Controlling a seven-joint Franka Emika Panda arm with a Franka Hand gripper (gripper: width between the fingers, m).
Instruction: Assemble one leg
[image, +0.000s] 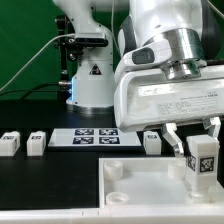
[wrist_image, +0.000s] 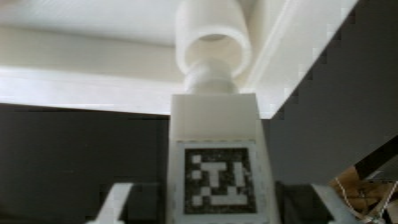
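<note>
Clenched on the leg (image: 203, 160), jaws of the gripper (image: 198, 140) pressing its 2 sides; held upright over the slab (image: 150, 190), near the slab's edge on the exterior view's right.

Could miss a socket (image: 113, 171) if tilted or off-centre over the slab. Could then jam, slide between the fingers (wrist_image: 118, 204), or shove the slab aside.

Smooth, hard white plastic throughout: 1 oblong block with a square black-and-white tag (wrist_image: 219, 178) and a round peg (wrist_image: 215, 55). Broad flat slab with round raised sockets. 3 spare legs (image: 36, 142) just beyond the slab.
</note>
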